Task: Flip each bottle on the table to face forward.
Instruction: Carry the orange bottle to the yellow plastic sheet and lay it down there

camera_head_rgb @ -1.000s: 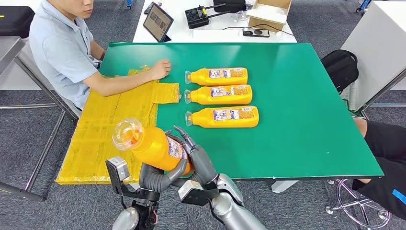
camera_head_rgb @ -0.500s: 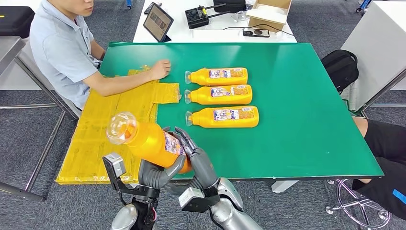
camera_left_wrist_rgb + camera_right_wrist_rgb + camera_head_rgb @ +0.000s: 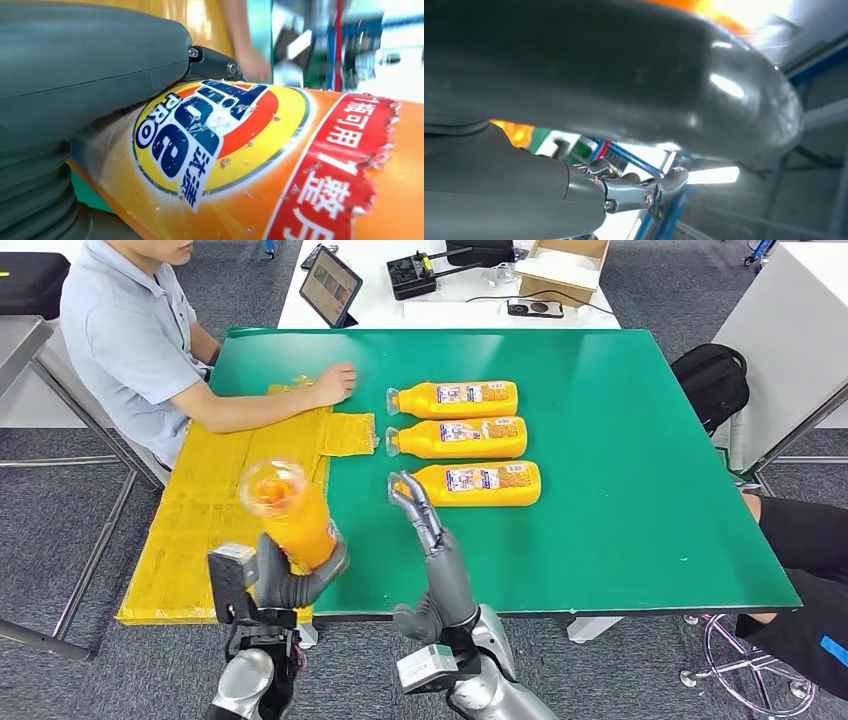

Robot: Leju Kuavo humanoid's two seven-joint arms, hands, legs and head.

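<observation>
Green table (image 3: 620, 490): three bottles (image 3: 462, 436) lie in row at centre, labels up, look done. Fourth bottle (image 3: 290, 515) gripped by left hand (image 3: 290, 575), off near-left edge, not yet placed. Right hand (image 3: 425, 530) empty, fingers extended, near nearest bottle.

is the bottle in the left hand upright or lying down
Roughly upright: the bottle stands in the left hand, clear cap end up, while three bottles lie flat.
</observation>
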